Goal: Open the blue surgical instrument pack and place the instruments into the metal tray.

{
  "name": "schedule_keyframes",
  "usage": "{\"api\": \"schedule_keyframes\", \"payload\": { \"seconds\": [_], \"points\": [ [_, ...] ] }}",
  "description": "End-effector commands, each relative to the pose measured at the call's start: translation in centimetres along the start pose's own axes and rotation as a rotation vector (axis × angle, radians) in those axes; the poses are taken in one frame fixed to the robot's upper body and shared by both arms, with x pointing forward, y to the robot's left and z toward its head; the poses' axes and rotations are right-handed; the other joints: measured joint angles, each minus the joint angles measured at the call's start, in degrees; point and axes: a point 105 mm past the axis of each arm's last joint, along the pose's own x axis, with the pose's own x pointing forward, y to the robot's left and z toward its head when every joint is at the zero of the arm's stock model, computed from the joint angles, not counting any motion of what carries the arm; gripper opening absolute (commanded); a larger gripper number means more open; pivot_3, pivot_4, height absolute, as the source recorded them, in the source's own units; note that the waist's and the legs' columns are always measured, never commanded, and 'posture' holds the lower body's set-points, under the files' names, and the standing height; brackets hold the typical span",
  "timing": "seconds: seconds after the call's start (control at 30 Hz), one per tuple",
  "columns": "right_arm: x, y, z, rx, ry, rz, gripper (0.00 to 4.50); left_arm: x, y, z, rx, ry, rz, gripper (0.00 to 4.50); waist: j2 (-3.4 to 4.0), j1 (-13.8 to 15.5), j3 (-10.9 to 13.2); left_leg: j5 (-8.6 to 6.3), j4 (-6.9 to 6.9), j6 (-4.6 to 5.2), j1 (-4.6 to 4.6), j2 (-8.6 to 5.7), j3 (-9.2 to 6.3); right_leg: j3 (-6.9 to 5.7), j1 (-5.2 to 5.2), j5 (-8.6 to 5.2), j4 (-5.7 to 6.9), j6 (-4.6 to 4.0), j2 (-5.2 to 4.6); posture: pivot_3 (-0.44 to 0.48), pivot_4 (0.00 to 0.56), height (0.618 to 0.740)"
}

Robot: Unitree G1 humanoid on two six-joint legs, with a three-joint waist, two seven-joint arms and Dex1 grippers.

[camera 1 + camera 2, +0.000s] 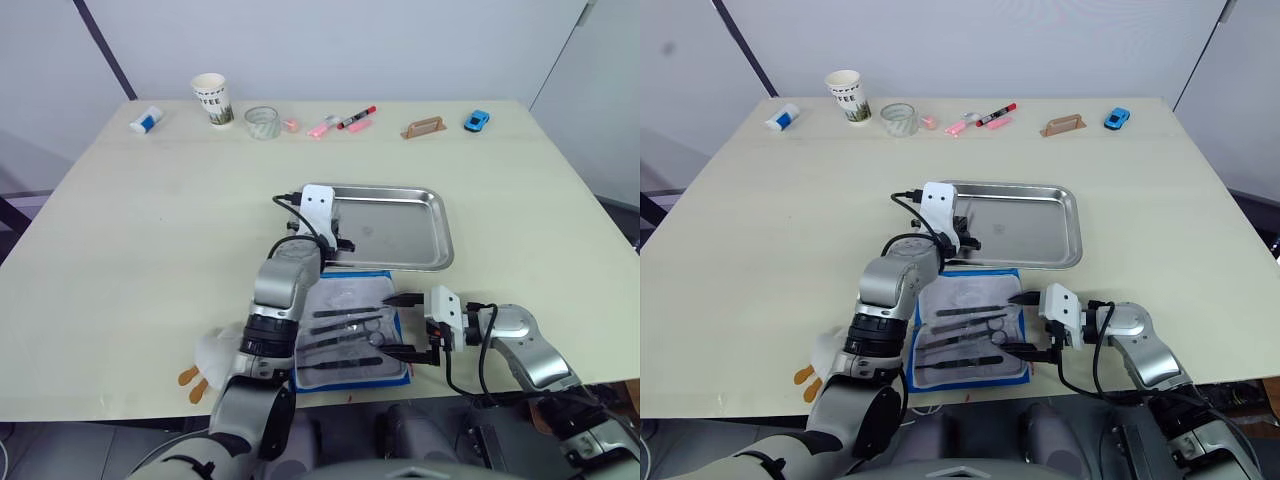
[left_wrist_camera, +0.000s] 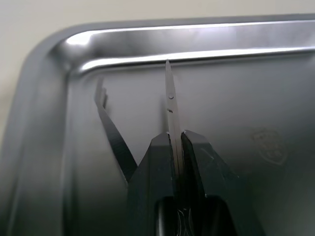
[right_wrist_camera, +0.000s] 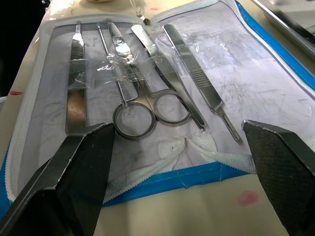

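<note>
Several instruments (image 3: 147, 88) lie side by side in the blue surgical instrument pack (image 1: 350, 330), which is opened flat at the table's near edge, whitish lining up and blue border showing, with the right gripper (image 1: 410, 327) spread wide just beside them. Beyond, touching the pack's far edge, sits the shiny, raised-rim metal tray (image 1: 440, 225); over its left end the left gripper (image 2: 175, 147) pinches a thin scissor-like instrument (image 2: 170, 105). Judged risk: released from height or tilted, it could bounce over the rim.
</note>
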Motion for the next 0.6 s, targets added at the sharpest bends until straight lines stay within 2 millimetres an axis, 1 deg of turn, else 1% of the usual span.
{"api": "schedule_keyframes", "payload": {
  "seconds": [0.03, 0.2, 0.43, 0.6],
  "points": [
    [-0.12, 3.78, -7.89, 0.239, 0.279, 0.053, 4.50, -0.12, 0.17, 1.13, 0.008, -0.041, 0.023, 0.06, 0.00, -0.01, 0.00, 0.01, -0.01, -0.01, 0.00, 0.00, -0.01, -0.01, 0.00, 0.00, 0.00, 0.00, 0.00, 0.000, 0.150, 0.740],
    [-0.14, 3.83, -7.85, 0.238, 0.278, 0.052, 4.50, -0.30, 0.95, 0.81, 0.019, -0.032, 0.052, 0.06, 0.00, -0.02, 0.00, 0.04, -0.02, -0.07, 0.00, 0.00, -0.06, -0.06, 0.00, 0.00, -0.01, 0.00, -0.01, 0.000, 0.150, 0.740],
    [-0.02, 3.83, -7.79, 0.235, 0.273, 0.053, 4.50, -0.36, 0.59, 0.47, 0.031, -0.021, 0.009, 0.06, 0.01, -0.02, 0.00, 0.05, -0.03, -0.10, 0.00, -0.01, -0.08, -0.09, 0.00, 0.00, -0.01, 0.00, -0.01, 0.000, 0.150, 0.740],
    [0.01, 3.81, -7.77, 0.235, 0.272, 0.052, 4.50, -0.40, 0.76, 0.54, 0.040, -0.024, 0.026, 0.06, 0.01, -0.02, 0.00, 0.05, -0.04, -0.10, 0.00, -0.01, -0.10, -0.10, 0.00, 0.00, -0.02, 0.00, -0.03, 0.000, 0.150, 0.740]
  ]
}}
